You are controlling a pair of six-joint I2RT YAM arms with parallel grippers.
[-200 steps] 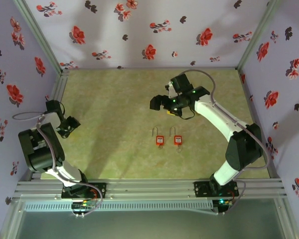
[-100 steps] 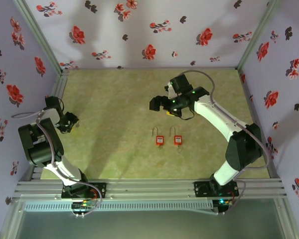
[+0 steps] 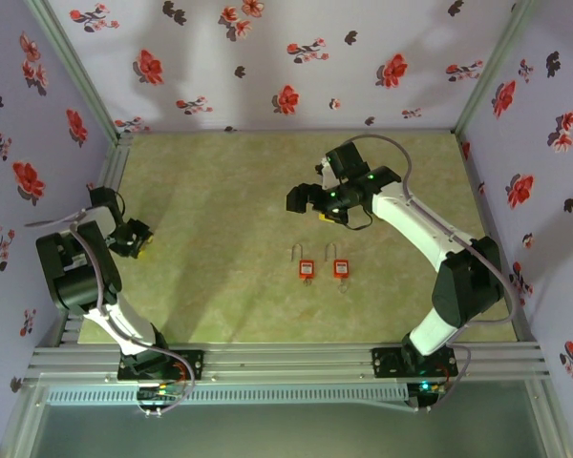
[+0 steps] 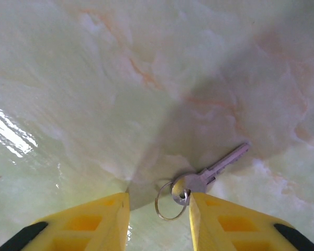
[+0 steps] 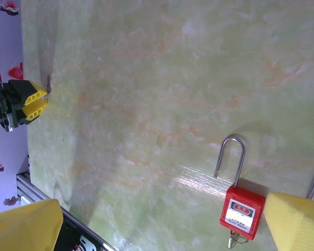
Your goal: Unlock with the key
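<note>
One key [image 4: 208,172] lies between the parted jaws of the left claw [image 4: 158,203], ungripped.

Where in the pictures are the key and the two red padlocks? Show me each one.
key [image 4: 210,171]: left wrist view, on its blade, near the head.
left padlock [image 3: 307,270]: top view, on its red body.
right padlock [image 3: 341,268]: top view, on its red body.

A silver key [image 4: 212,172] lies flat, well apart from two red padlocks [image 3: 307,269].
</note>
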